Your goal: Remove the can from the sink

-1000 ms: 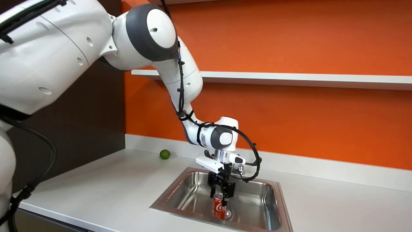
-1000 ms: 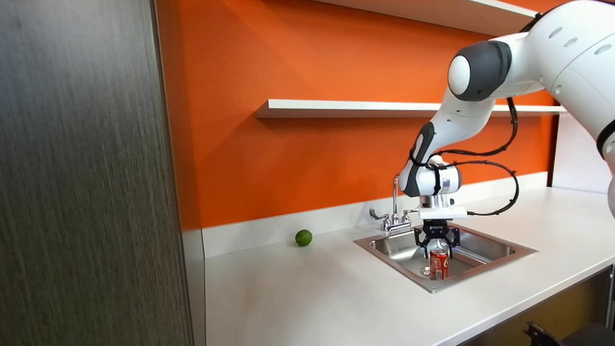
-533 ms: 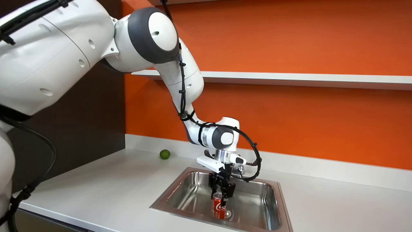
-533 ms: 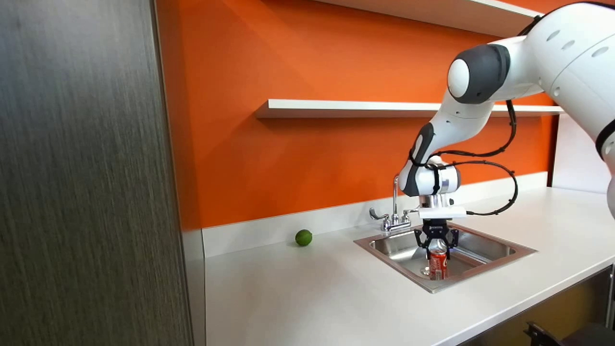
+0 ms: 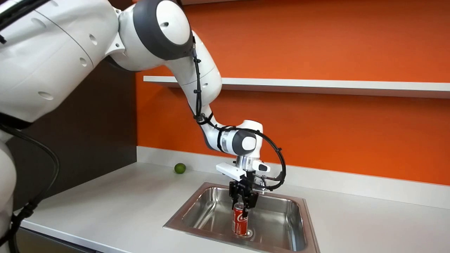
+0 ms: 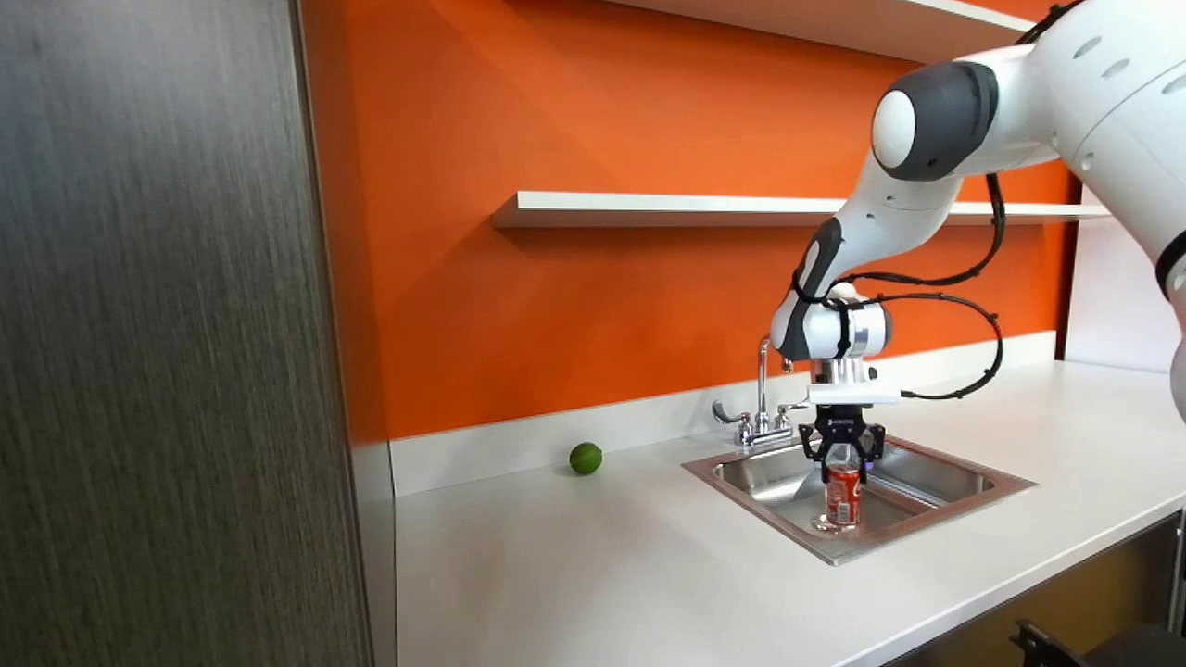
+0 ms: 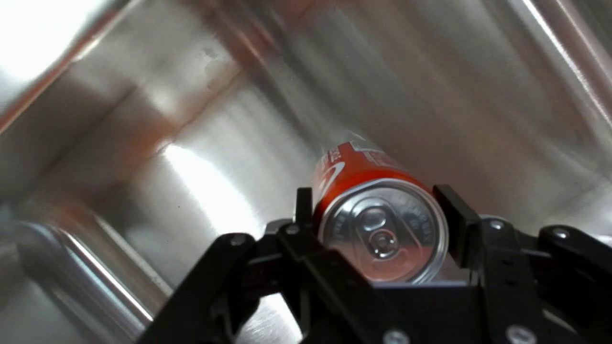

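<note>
In an exterior view, the white arm (image 5: 207, 75) is hanging over the sink (image 5: 308, 225), which is sitting in the desk (image 5: 116, 207) toward the right. The end effector (image 5: 239, 210) is pointing down into the sink, pinching the red can (image 5: 240, 225) by its upper part. Can is being held upright, inside the sink walls; the drain (image 5: 249, 233) is showing just right of its base. Green ball (image 5: 180, 168) is resting at far left, well apart from the sink. White shelf (image 5: 334, 84) is running along the orange wall (image 5: 334, 130) at the back.

In an exterior view, the faucet (image 6: 762, 428) is rising at the far edge of the sink, two lever handles flaring out. Can is showing directly below the end effector; gap under its base, cannot tell. Dark panel (image 6: 176, 333) is filling the near left.

Wrist view: the fingers (image 7: 304, 210) are touching the can on its left and right. Its silvery top is facing the camera, pull tab showing.
</note>
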Robot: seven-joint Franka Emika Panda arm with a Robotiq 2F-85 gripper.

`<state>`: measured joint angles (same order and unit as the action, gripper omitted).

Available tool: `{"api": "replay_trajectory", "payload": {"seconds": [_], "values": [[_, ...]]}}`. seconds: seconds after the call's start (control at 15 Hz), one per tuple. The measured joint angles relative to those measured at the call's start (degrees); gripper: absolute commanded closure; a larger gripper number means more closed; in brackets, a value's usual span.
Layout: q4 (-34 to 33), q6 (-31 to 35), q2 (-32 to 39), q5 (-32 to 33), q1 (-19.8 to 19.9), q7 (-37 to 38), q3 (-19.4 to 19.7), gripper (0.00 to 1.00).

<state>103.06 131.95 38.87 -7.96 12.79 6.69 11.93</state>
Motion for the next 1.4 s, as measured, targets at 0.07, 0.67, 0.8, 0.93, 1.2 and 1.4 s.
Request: {"api": "replay_trajectory", "payload": {"seconds": [0.07,0.67,0.8,0.93,1.2,1.4], "values": [[0.86,-0.02,-1.23,0.01,0.00,0.00,0.05,0.62],[14.74,-0.02,-16.17,3.48,-2.71,0.86,0.13,0.62],[18.79,0.01,-20.17,5.52,-4.13,1.90,0.14,0.62],[22.62,0.03,-24.13,7.78,-5.71,3.17,0.10,0.62],[28.78,0.04,-31.23,12.38,-8.96,6.10,-0.95,0.62],[31.49,0.04,-35.03,14.51,-10.92,7.43,-3.40,0.62]]}}
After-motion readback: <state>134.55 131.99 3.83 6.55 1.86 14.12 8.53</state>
